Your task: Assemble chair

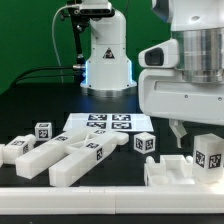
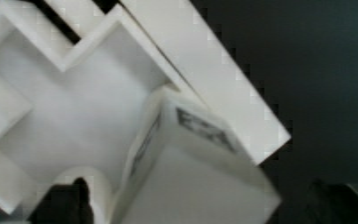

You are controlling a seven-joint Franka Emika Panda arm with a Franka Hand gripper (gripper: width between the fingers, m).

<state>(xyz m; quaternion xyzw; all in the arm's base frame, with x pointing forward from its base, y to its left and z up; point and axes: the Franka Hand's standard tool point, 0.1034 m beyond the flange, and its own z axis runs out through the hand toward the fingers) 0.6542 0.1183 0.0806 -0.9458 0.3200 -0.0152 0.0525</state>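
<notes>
The chair is in loose glossy white parts. Several bars and pegs [image 1: 62, 156] lie at the exterior view's left. A chunky white structure [image 1: 172, 171] sits at the front right, with a tagged white block [image 1: 209, 152] standing on it. My gripper [image 1: 192, 138] hangs just over that structure, next to the block. In the wrist view a tagged white piece [image 2: 197, 150] rises between my dark fingers [image 2: 76, 200]. A gap shows on each side of it, so the gripper [image 2: 208, 206] is open around it. Angled white slabs [image 2: 78, 90] lie beneath.
The marker board [image 1: 101, 123] lies flat in the middle of the dark table. A small tagged cube [image 1: 145, 143] stands to its right and another tagged cube [image 1: 43, 130] to its left. The robot base [image 1: 106, 60] stands at the back.
</notes>
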